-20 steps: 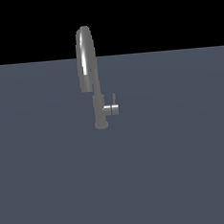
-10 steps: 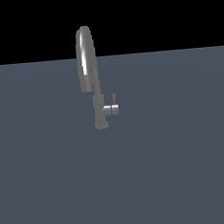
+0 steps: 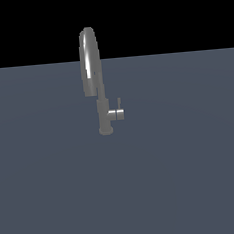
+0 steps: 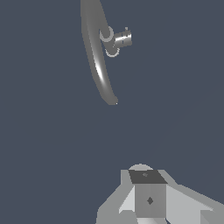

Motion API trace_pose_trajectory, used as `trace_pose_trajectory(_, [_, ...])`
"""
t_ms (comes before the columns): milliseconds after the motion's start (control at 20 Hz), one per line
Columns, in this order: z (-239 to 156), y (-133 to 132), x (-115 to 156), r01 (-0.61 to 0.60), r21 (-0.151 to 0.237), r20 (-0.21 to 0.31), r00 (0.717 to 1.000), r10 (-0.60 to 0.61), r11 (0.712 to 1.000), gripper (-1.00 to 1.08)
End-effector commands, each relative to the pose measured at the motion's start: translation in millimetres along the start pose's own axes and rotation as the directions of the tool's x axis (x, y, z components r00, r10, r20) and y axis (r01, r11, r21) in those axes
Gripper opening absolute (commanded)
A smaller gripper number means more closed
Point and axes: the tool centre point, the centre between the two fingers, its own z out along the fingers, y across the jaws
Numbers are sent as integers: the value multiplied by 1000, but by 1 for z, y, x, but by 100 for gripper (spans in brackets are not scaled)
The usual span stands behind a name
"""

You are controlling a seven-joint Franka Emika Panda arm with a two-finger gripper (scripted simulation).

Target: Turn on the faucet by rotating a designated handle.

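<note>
**Faucet stands alone on the table, handle at three o'clock**

The faucet (image 3: pixel 104 115) stands upright on the table (image 3: pixel 185 183), above centre in the exterior view. From its post, the handle (image 3: pixel 117 114) juts toward three o'clock, the exterior view's right. In the wrist view, the gripper body sits well apart from the faucet (image 4: pixel 98 61) and handle (image 4: pixel 122 39).

Upright faucet (image 3: pixel 91 66), handle (image 3: pixel 116 113) jutting toward exterior view's right.

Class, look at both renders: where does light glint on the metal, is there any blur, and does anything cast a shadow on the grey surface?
Exterior view: a bright streak runs down the faucet's arched spout; edges crisp; no cast shadow on the floor. Wrist view: a similar highlight along the spout, the handle sharp, the gripper flatly shaded.
</note>
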Motion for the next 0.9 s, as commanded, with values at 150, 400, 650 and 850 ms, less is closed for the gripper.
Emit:
trace_pose_trajectory(150, [6,-5,33,-80,71,78,994,74,994,-100])
trace_pose_trajectory(400, [14,-7,63,-157,131,154,979,137,979,-100])
trace_pose_trajectory(650, [24,-8,94,-240,186,236,952,194,953,-100])
trace_pose_trajectory(850, [33,-7,118,-308,226,304,924,234,924,-100])
